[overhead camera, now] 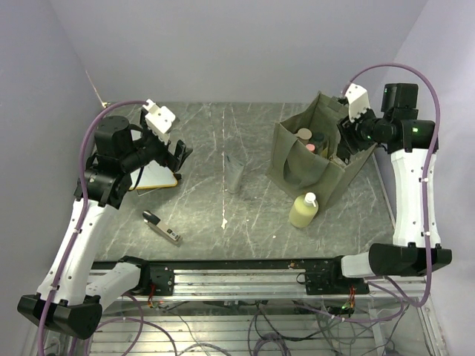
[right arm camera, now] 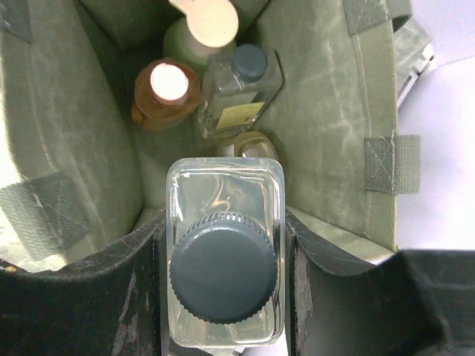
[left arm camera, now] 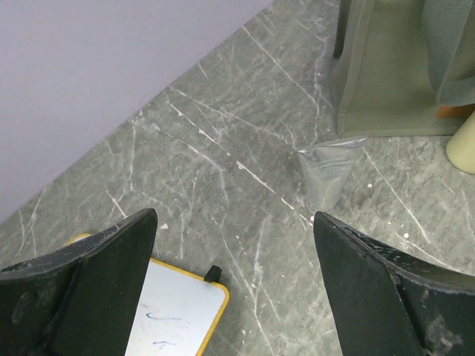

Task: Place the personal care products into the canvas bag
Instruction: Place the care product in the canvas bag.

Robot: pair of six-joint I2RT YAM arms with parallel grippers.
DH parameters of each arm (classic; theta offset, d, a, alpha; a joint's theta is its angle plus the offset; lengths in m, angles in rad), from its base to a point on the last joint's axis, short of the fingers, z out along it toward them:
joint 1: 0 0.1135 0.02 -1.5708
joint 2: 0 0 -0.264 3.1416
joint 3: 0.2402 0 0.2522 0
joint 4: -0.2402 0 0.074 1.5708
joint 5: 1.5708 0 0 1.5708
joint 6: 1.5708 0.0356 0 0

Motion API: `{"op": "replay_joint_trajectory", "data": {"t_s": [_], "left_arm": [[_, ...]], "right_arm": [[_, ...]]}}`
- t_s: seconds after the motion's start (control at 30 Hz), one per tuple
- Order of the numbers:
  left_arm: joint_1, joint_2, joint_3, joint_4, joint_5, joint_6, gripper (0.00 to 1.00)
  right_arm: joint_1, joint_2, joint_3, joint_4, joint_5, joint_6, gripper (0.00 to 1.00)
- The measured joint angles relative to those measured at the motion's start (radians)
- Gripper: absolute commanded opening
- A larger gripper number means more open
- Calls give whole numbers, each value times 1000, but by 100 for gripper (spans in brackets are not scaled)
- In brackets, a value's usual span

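The olive-green canvas bag (overhead camera: 293,159) stands at the back right of the table. My right gripper (right arm camera: 223,274) is shut on a clear bottle with a black cap (right arm camera: 223,259) and holds it just inside the bag's open top (right arm camera: 319,111). Inside the bag lie an orange bottle (right arm camera: 165,93), a clear bottle with a dark cap (right arm camera: 241,85) and a pale green bottle (right arm camera: 199,30). A pale yellow-green bottle with a white cap (overhead camera: 304,209) stands in front of the bag. A translucent grey container (overhead camera: 235,175) stands mid-table and shows in the left wrist view (left arm camera: 326,172). My left gripper (left arm camera: 234,289) is open and empty above the table.
A flat white board with a yellow edge (overhead camera: 154,176) lies under my left arm and shows in the left wrist view (left arm camera: 174,315). A slim black-and-silver gadget (overhead camera: 162,227) lies at the near left. The back wall is close behind the bag.
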Motion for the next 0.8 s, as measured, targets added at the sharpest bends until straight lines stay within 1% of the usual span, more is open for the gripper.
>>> {"op": "replay_joint_trajectory", "data": {"t_s": [0.13,0.2,0.5,0.8], "left_arm": [[0,0,0,0,13,0,97],[0,0,0,0,19,0,96],[0,0,-18,2,38,8,96],[0,0,-26,4,51,11,96]], "right_arm": [[-71,28,-16,-8,-85,-51,0],[-83,57,-10,-10,-117,-78,0],[-87,209,5,-44,-227,-160,0],[-87,253,2,-58,-248,-198,0]]}}
